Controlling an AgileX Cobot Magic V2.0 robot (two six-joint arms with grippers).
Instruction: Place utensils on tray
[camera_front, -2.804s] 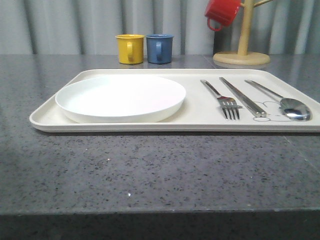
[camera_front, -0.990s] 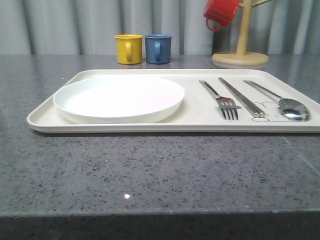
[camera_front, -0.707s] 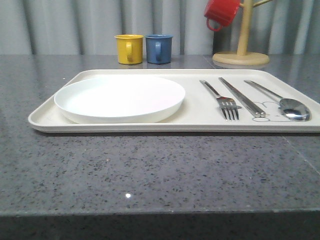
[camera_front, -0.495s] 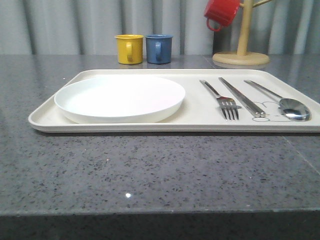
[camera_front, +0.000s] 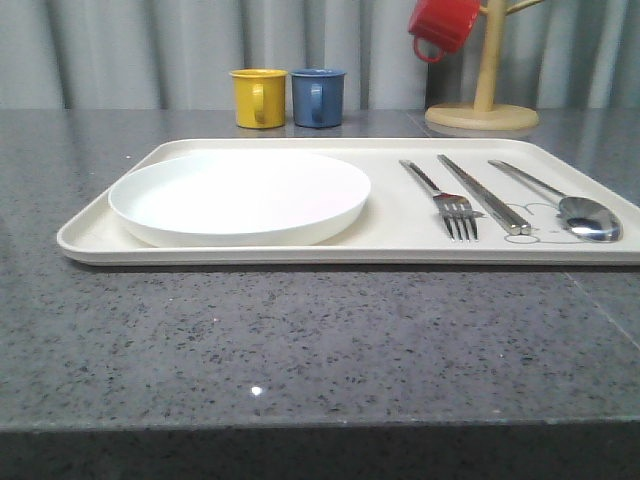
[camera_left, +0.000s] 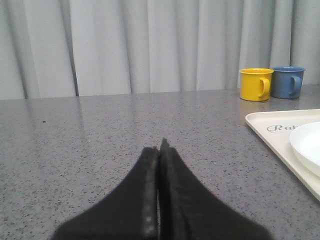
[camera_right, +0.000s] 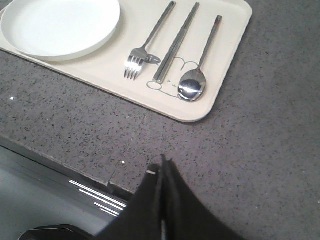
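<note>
Left wrist view, cream tray (camera_left: 280, 131) with partly readable script "Rab", white plate (camera_left: 309, 146) on it, left fingers (camera_left: 150, 200) pressed closed above grey surface (camera_left: 100, 140), right fingers (camera_right: 172, 200) closed too, empty.

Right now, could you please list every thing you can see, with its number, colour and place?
tray: 1, cream, on the grey table, near its front
plate: 1, white, on the tray's left part
fork: 1, silver, on the tray, right of the plate
chopsticks: 1 pair, silver, on the tray between fork and spoon
spoon: 1, silver, on the tray, furthest right
mugs: 3; yellow mug and blue mug side by side behind the tray; red mug hanging on the stand
mug stand: 1, wooden, back right
table: 1, speckled grey
left gripper: black, shut, empty, over bare table left of the tray
right gripper: black, shut, empty, near the table's front edge
</note>
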